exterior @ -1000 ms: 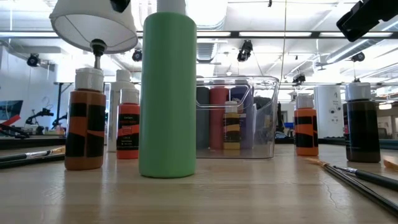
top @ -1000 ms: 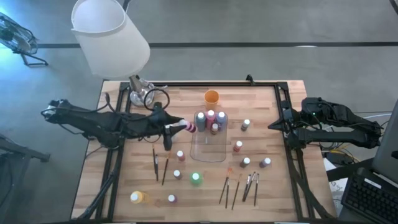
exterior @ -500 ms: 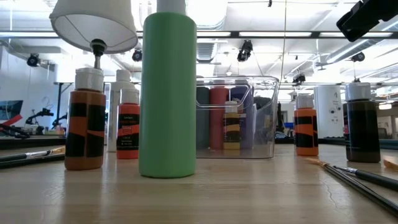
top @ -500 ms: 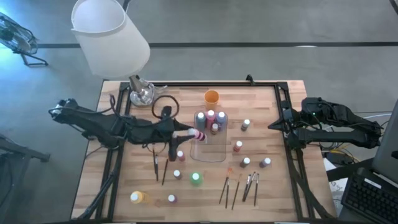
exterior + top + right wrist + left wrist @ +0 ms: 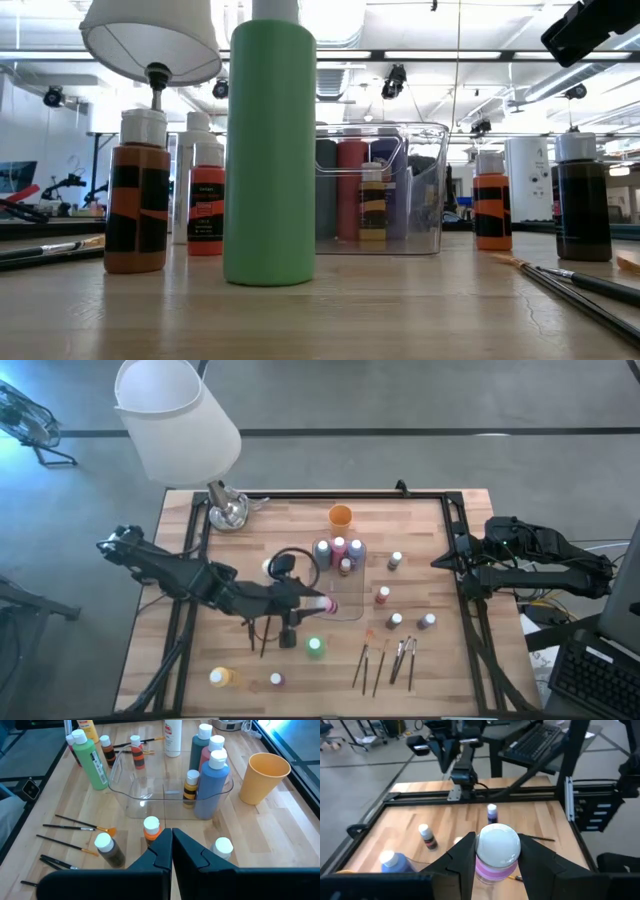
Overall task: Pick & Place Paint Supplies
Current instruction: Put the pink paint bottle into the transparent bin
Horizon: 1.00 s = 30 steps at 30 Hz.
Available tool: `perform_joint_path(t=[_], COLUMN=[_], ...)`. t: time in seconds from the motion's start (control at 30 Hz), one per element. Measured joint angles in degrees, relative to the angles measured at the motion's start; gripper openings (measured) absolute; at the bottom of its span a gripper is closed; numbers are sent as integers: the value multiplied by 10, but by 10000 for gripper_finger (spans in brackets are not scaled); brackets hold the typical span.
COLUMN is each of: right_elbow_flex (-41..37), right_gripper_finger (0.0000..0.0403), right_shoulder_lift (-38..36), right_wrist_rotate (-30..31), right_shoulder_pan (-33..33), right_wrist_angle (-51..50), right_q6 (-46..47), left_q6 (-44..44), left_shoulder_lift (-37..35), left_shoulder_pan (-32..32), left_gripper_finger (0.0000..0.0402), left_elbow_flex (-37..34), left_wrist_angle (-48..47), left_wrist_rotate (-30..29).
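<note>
1. Pink paint bottle [image 5: 495,857] sat clamped between the fingers of the left gripper [image 5: 318,603], white cap toward the wrist, lifted off the wood and lying roughly level.
2. Over the last second the left arm had swung this bottle from beside the bottles at the tray's far end toward the near end of the clear plastic tray [image 5: 352,610]; the gripper now hung at the tray's near left corner, over its open part.
3. Judged from that shift, the carry was nearly done: the bottle seemed about to be lowered into the tray's empty half, though nothing showed it released yet.
4. Near the table's front edge, the green bottle [image 5: 315,647] and the loose paintbrushes [image 5: 388,658] had not moved, so they remained to be picked.
5. Farther in, four bottles [image 5: 208,775] already stood together inside the tray's far end, unchanged.
6. Beyond the tray, the orange cup [image 5: 340,516] stood untouched.
7. Off at the table's right edge, the right gripper [image 5: 171,839] waited with its fingers pressed together, holding nothing, exactly where it had been.
</note>
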Motion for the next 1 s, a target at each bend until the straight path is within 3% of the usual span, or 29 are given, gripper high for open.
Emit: perform_joint_path(t=[0.3,0.63,1.0], right_elbow_flex=[0,0,0], right_gripper_finger=[8,8,8], right_shoulder_lift=[0,0,0], right_wrist_rotate=[0,0,0], right_shoulder_pan=[0,0,0], right_wrist_angle=[0,0,0], right_q6=[0,0,0], left_q6=[-59,-114,-134], left_shoulder_lift=[38,75,120], left_shoulder_pan=[-7,-4,65], left_gripper_finger=[131,131,131], left_elbow_flex=[26,-2,-3], left_wrist_angle=[-75,-78,-72], left_wrist_rotate=[-1,-31,-44])
